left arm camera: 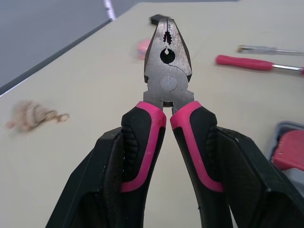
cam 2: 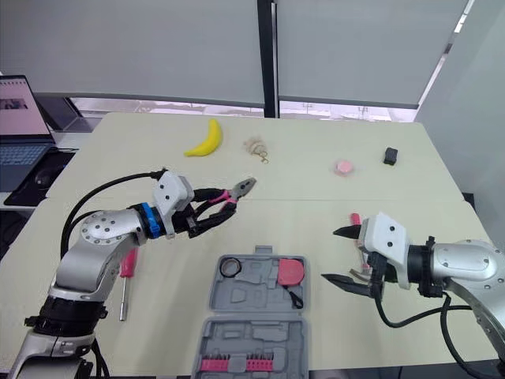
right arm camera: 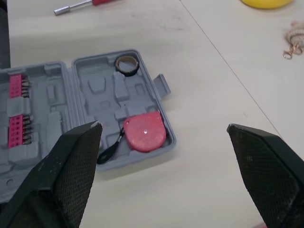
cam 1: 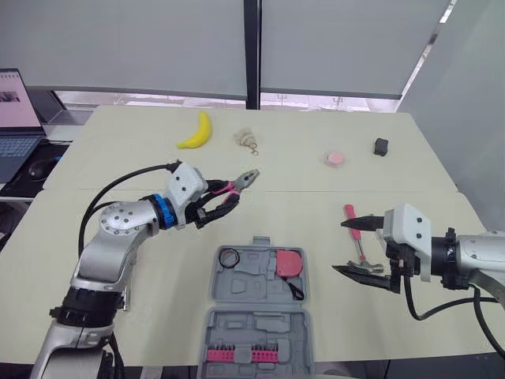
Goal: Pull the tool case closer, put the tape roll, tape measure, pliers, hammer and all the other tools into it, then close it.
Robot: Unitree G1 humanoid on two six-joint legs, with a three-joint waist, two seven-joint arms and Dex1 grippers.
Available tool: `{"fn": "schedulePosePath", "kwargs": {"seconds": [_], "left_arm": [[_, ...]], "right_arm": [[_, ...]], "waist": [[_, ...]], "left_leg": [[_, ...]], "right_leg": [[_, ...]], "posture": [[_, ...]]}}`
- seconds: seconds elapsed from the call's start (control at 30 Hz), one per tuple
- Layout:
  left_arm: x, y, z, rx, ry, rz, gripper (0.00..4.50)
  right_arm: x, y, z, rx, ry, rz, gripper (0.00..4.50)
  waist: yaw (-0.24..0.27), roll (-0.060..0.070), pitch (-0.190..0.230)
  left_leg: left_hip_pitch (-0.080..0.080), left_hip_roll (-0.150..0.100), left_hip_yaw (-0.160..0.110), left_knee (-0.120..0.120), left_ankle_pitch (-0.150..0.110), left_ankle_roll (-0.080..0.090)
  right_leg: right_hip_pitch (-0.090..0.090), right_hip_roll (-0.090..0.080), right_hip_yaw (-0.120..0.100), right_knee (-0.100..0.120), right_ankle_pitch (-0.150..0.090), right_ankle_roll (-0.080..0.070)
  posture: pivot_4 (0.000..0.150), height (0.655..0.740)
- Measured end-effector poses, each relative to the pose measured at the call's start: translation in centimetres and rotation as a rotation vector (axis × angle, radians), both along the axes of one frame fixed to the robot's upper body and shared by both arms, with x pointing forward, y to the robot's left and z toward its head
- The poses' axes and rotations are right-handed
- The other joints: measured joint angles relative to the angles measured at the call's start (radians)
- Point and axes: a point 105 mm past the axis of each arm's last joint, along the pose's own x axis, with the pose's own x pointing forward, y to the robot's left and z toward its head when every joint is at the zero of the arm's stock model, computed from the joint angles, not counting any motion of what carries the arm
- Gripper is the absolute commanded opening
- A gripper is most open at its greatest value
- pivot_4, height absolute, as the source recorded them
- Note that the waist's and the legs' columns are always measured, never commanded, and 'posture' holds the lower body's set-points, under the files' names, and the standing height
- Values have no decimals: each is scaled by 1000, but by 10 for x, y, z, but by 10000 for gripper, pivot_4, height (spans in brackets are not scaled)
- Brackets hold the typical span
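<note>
pliers (left arm camera: 167, 88): dull metal head, rubbery grips | tool case (right arm camera: 102, 85): matt plastic

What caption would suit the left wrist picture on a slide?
Left arm's two black fingers clamp the pink-handled pliers, nose pointing out over the beige table.

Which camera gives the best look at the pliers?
The left wrist view: the pliers appear close up, handles clamped in the left end effector. Both eye views show them small, held above the table.
</note>
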Motion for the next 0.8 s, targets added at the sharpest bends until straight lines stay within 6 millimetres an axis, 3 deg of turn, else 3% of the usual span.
{"fn": "schedulePosePath", "kwargs": {"seconds": [0.17, 0.4, 0.57, 0.8], "left_arm": [[-6, -22, -9, 100, 39, -225, 24501], [-9, -49, -24, 147, 70, -373, 24501], [-10, -58, -29, 177, 81, -428, 24501], [-17, -55, -40, 287, 141, -479, 24501]], "right_arm": [[-14, -15, -6, -31, 18, -93, 45000], [-35, -15, -9, -26, 31, -151, 45000], [-42, 0, -4, 26, 42, -120, 45000], [-21, 32, -14, -25, -35, -72, 45000]], "waist": [[1, 1, 1], [1, 1, 1], [-7, 1, 1], [-13, 3, 1]], "left_leg": [[0, 0, 0, 0, 0, 0], [0, 0, -1, 1, 0, 0], [0, 0, -2, 1, 0, 0], [0, 0, -2, 2, 0, 0]], "right_leg": [[0, 1, 0, 0, 0, 0], [0, 2, 0, 1, 0, 1], [1, 2, 0, 1, 0, 1], [0, 3, 1, 1, 0, 1]], "posture": [[1500, 7400], [1500, 7400], [1500, 7400], [1500, 7400]]}}
